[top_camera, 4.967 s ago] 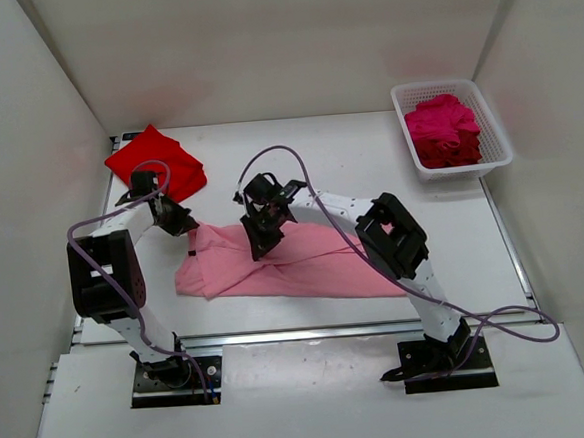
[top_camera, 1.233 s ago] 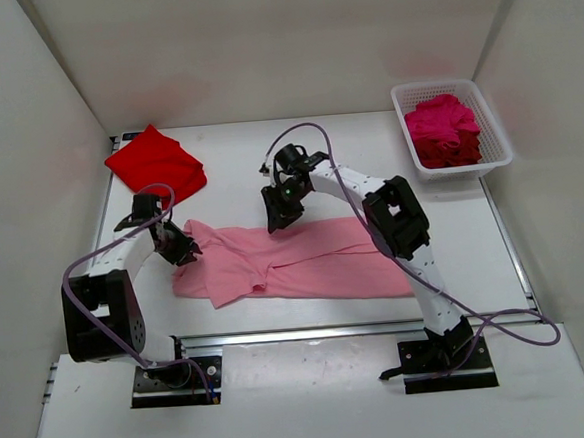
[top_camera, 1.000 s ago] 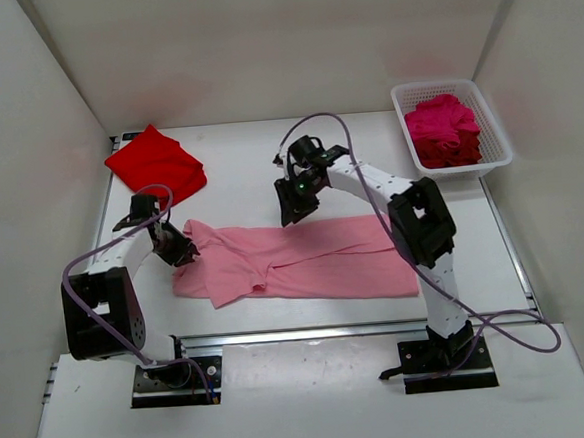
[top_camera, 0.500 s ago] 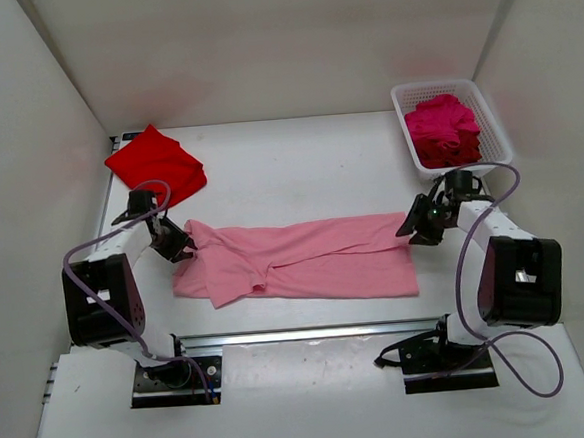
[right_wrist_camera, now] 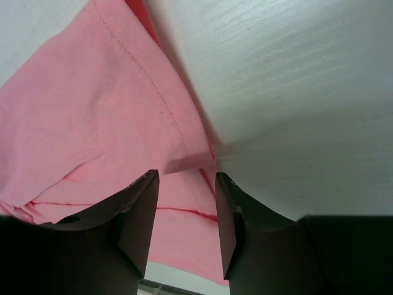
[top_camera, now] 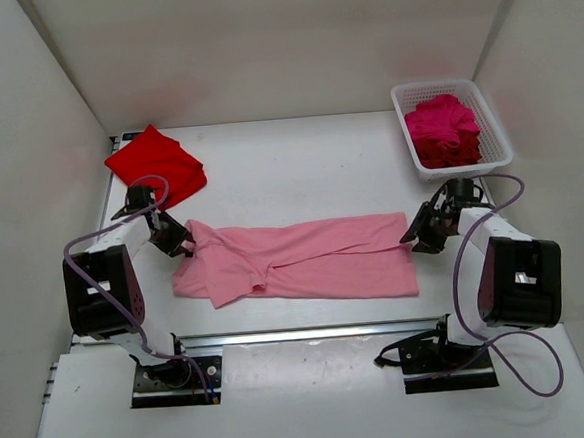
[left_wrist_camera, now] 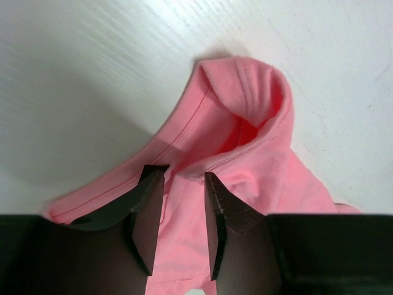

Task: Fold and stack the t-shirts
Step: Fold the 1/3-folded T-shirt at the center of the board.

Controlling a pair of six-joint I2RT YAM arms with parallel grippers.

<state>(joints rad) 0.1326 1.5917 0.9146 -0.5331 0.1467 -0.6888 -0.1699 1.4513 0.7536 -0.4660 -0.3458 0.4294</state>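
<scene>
Pink shirt (top_camera: pixel 305 260) is lying spread flat on the table (top_camera: pixel 299 168), near the front, its long axis running left to right. Left claw (left_wrist_camera: pixel 182 173) is standing parted astride its left end, cloth showing between the fingers. Right claw (right_wrist_camera: pixel 185 177) is standing parted over its right edge.

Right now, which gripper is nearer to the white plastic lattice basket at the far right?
Right. The right gripper sits just on the near side of the basket, at the right end of the light pink t-shirt; the left gripper is far off at its left end.
</scene>
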